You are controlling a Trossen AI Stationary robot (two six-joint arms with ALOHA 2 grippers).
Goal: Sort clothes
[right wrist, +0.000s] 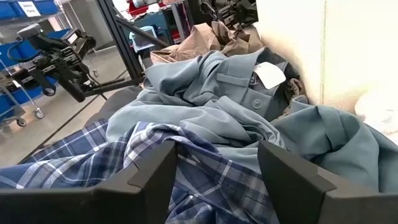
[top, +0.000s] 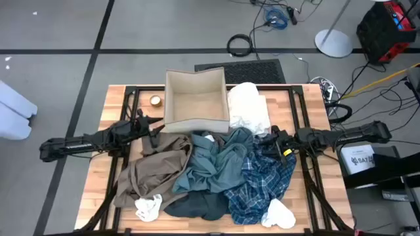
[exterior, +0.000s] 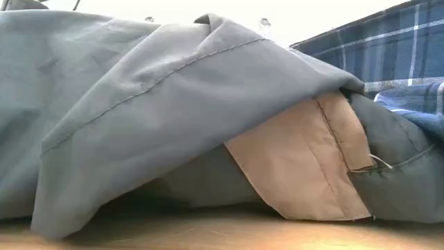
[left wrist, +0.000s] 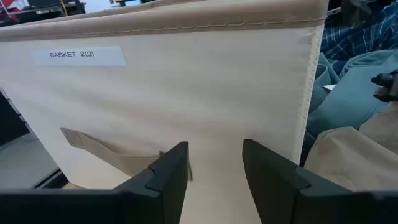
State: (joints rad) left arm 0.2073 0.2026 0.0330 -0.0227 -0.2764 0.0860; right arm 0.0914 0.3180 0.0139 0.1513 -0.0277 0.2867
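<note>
A: Since the clothes lie heaped across the middle of the table, list them from the left edge, high view.

B: Item one, left gripper (top: 152,130): fingers spread, holding nothing, tips close to the beige fabric box (top: 195,98), which sits at its one o'clock. Item two, tan-brown garment (top: 154,169): just beside that gripper at five o'clock, long axis running one to seven. Item three, teal-grey shirt (top: 220,160): centre of the pile, at the right gripper's eight o'clock. Item four, blue plaid shirt (top: 259,183): under the right gripper (top: 275,141) and at its six o'clock. Right gripper: fingers spread, empty, hovering over plaid (right wrist: 155,168).

A: Nearer arm?

B: Judged: left for the tan piece, right for plaid and teal. Cream-white pieces (top: 249,105) lie at the right gripper's eleven o'clock.
</note>
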